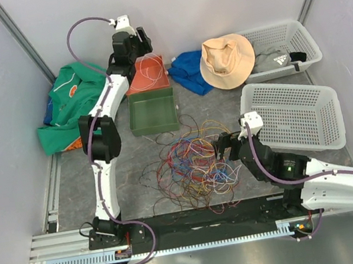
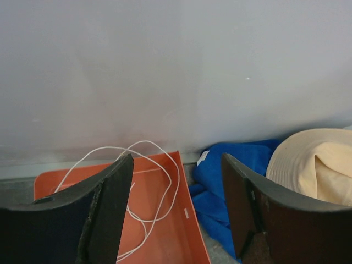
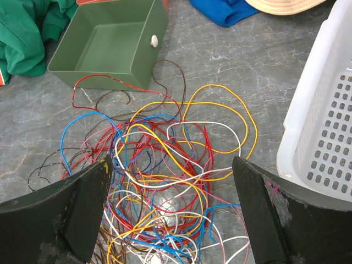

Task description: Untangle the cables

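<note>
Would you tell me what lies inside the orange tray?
A single white cable loops inside the orange tray. The left tool covers the tray's far-left part, so anything there cannot be seen.

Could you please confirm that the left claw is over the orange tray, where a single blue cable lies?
Not quite: the cable in the orange tray is white, not blue, as the left wrist view shows. The left claw is over that tray.
</note>
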